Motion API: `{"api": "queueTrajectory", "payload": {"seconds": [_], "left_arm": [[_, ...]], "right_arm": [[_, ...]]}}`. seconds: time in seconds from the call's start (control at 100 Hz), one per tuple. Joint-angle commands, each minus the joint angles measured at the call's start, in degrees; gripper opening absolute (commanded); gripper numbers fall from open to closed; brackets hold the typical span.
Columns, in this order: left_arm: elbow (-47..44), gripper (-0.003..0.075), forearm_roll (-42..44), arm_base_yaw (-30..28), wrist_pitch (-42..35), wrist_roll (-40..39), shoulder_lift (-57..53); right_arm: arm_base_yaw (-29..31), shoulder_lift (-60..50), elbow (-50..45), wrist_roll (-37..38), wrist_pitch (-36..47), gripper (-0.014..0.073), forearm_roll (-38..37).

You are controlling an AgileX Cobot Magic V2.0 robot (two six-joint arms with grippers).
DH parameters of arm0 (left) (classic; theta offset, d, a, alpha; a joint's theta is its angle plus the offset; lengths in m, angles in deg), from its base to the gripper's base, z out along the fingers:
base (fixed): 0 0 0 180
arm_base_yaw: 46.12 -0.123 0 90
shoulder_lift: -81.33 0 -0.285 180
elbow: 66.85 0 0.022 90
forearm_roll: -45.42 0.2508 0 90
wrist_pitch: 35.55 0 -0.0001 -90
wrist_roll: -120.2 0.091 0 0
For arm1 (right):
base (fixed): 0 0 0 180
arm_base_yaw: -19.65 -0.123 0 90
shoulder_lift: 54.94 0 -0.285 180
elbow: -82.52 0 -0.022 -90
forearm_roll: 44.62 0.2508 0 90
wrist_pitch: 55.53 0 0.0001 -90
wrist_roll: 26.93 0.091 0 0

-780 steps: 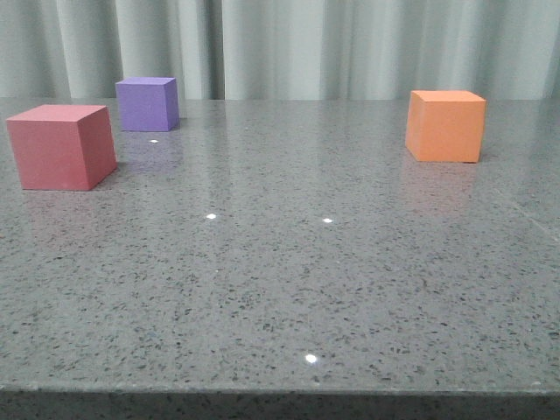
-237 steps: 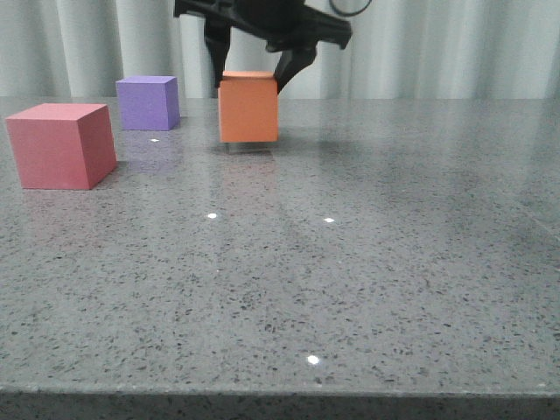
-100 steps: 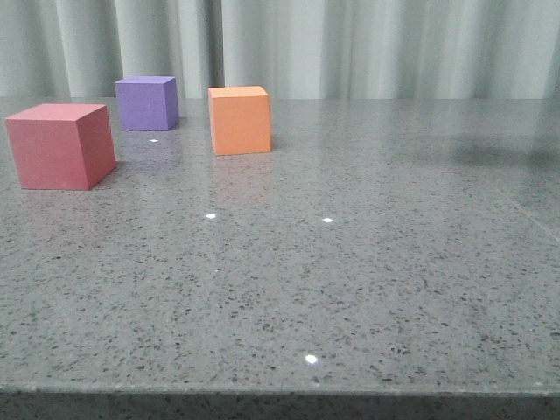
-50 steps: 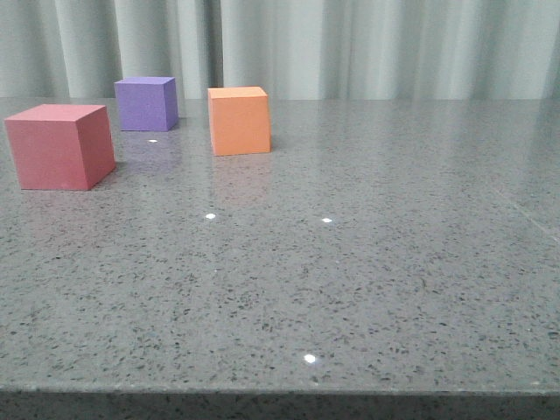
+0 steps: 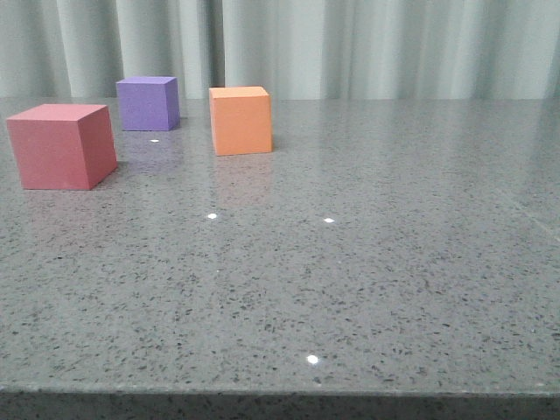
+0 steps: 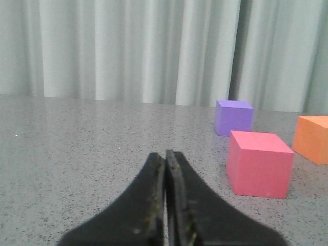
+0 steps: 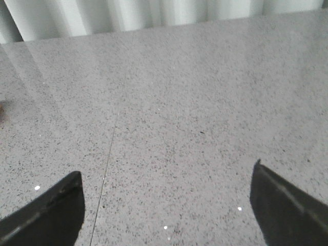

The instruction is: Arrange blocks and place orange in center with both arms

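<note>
In the front view the pinkish-red cube [image 5: 61, 146] stands at the near left, the purple cube [image 5: 148, 103] behind it, and the orange cube [image 5: 241, 120] to the right of the purple one. No gripper shows in the front view. In the left wrist view my left gripper [image 6: 166, 156] is shut and empty, low over the table, with the red cube [image 6: 259, 163], the purple cube [image 6: 233, 117] and the orange cube [image 6: 312, 139] ahead of it. In the right wrist view my right gripper [image 7: 166, 171] is wide open and empty over bare table.
The grey speckled table [image 5: 350, 262] ends at a front edge low in the front view. A pale pleated curtain [image 5: 367, 44] hangs behind it. A thin seam [image 7: 105, 174] runs across the tabletop in the right wrist view.
The orange cube went from the far right to beside the purple cube, carried by a gripper that has let go and left the front view. Over the last second the cubes stayed still, while my right gripper was moving slowly and closing.
</note>
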Motion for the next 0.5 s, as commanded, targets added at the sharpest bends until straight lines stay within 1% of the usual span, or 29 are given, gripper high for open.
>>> {"api": "queueTrajectory", "payload": {"seconds": [0.0,0.01,0.07,0.1,0.12,0.16,0.21,0.24,0.26,0.28,0.31,0.49], "left_arm": [[-2.3,-0.002,-0.4,-0.1,-4.6,-0.1,-2.1],[-2.3,-0.002,-0.4,-0.1,-4.6,-0.1,-2.1],[-2.3,-0.002,-0.4,-0.1,-4.6,-0.1,-2.1],[-2.3,-0.002,-0.4,-0.1,-4.6,-0.1,-2.1],[-2.3,-0.002,-0.4,-0.1,-4.6,-0.1,-2.1],[-2.3,-0.002,-0.4,-0.1,-4.6,-0.1,-2.1],[-2.3,-0.002,-0.4,-0.1,-4.6,-0.1,-2.1],[-2.3,-0.002,-0.4,-0.1,-4.6,-0.1,-2.1],[-2.3,-0.002,-0.4,-0.1,-4.6,-0.1,-2.1],[-2.3,-0.002,-0.4,-0.1,-4.6,-0.1,-2.1],[-2.3,-0.002,-0.4,-0.1,-4.6,-0.1,-2.1],[-2.3,-0.002,-0.4,-0.1,-4.6,-0.1,-2.1]], "right_arm": [[0.3,0.1,0.9,-0.6,7.0,0.0603,-1.7],[0.3,0.1,0.9,-0.6,7.0,0.0603,-1.7],[0.3,0.1,0.9,-0.6,6.7,0.0512,-1.7],[0.3,0.1,0.9,-0.6,6.7,0.0439,-1.7],[0.3,0.1,0.9,-0.6,6.7,0.0405,-1.7],[0.3,0.1,0.9,-0.6,6.7,0.028,-1.7],[0.3,0.1,0.9,-0.6,6.7,0.0169,-1.7],[0.3,0.1,0.9,-0.6,6.5,0.0081,-1.7],[0.3,0.1,0.9,-0.6,6.5,0.0048,-1.7],[0.3,0.1,0.9,-0.6,6.4,-0.0014,-1.7],[0.3,0.1,0.9,-0.6,6.4,-0.0071,-1.7],[0.3,0.1,0.9,-0.6,6.3,-0.0069,-1.7]]}}
